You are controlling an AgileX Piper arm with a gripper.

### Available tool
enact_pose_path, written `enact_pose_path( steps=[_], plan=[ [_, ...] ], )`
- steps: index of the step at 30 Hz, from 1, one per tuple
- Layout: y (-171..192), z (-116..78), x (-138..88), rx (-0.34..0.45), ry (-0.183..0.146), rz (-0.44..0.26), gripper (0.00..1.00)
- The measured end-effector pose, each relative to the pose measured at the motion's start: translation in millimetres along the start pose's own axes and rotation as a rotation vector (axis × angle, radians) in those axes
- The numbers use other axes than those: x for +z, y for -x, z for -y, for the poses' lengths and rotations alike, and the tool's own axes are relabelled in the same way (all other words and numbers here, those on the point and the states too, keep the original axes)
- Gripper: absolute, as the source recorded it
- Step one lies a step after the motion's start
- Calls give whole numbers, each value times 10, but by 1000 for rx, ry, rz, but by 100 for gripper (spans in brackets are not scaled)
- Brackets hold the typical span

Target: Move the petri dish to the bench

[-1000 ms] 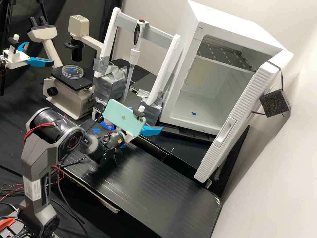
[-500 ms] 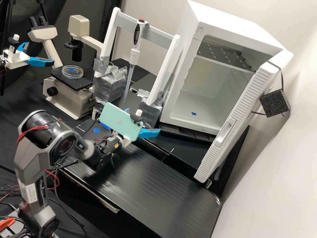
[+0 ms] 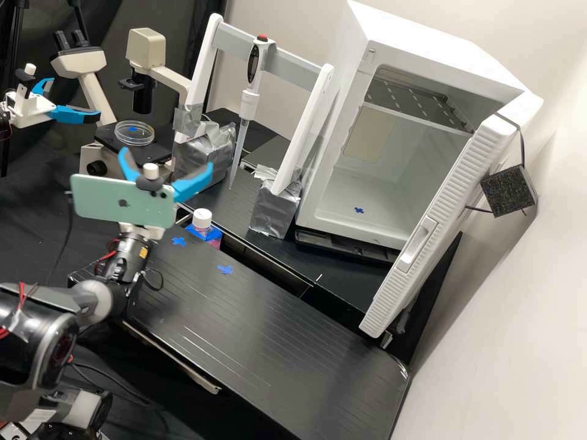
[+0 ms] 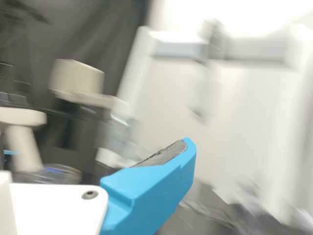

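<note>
Black bench (image 3: 257, 342) on near side, petri dish (image 3: 134, 132) ahead of gripper (image 3: 168, 157), slightly L

Nearest: bench surface, back & R of the gripper, w/ blue tape marks (image 3: 178, 241); a white-capped bottle (image 3: 202, 218) sits R of the tool, nr bench edge. Gripper itself: fingers spread wide, nothing btwn them, tips aimed twd the microscope. Beyond tips, more in line w/ L finger than R: petri dish, flat on the microscope stage (image 3: 150, 150), apart from both fingers. Dish is round, so no long axis to match; what counts is getting it centred btwn fingers. Prob. step: approach for pickup. Likely needs fwd travel plus a small shift L; if not, L finger could knock dish or stage
</note>
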Motion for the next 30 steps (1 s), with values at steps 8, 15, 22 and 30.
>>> enact_pose_path(
  steps=[8, 15, 22, 30],
  plan=[
    [-487, 173, -490, -128, -4, -171, 100],
    [-1063, 482, -574, -269, -4, -141, 100],
    [-1591, 766, -496, -359, 11, -74, 100],
    [-2098, 983, -271, -414, -60, 11, 100]
  ],
)
